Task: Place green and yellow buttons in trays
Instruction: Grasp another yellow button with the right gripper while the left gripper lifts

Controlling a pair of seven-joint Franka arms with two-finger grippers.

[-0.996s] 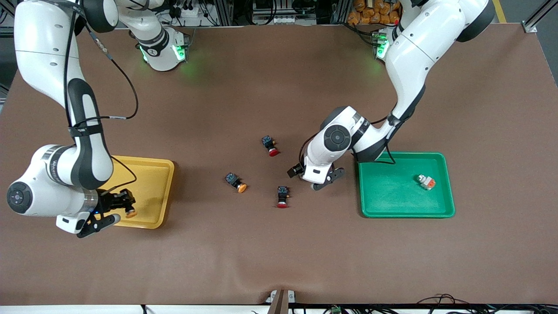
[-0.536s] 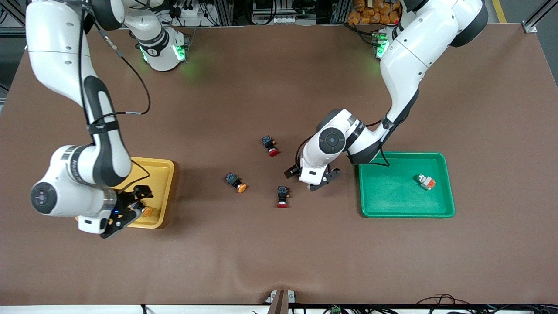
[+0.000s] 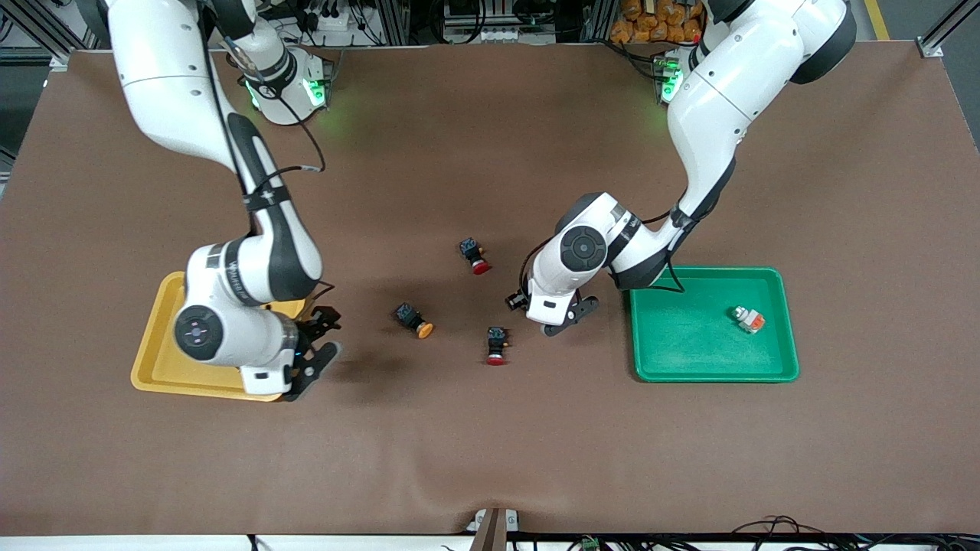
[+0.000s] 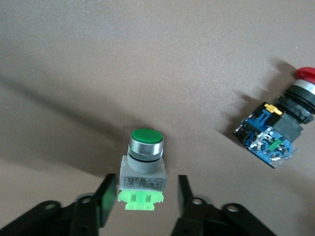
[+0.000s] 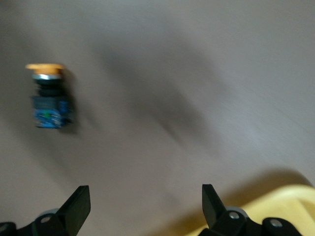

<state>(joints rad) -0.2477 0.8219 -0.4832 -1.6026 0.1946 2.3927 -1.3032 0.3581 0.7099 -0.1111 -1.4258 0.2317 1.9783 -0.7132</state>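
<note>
The left end effector (image 3: pixel 572 316) was held low over the middle of the surface (image 3: pixel 490 444), just beside the green tray (image 3: pixel 689 356). Its fingers (image 4: pixel 107 199) were set apart on either side of the grey body of a green-capped button (image 4: pixel 145 164), which lay on the surface between them. A narrow gap was seen on each side, so the button was not yet clamped. A red-capped button (image 4: pixel 275 128) lay nearby.

The right end effector (image 3: pixel 321 340) was positioned over the surface just beside the yellow tray (image 3: pixel 157 360). Its fingers were spread wide, and nothing was held. A yellow-capped button (image 3: pixel 414 320) lay on the surface between the two end effectors. A grey button with an orange face (image 3: pixel 748 319) rested inside the green tray.
</note>
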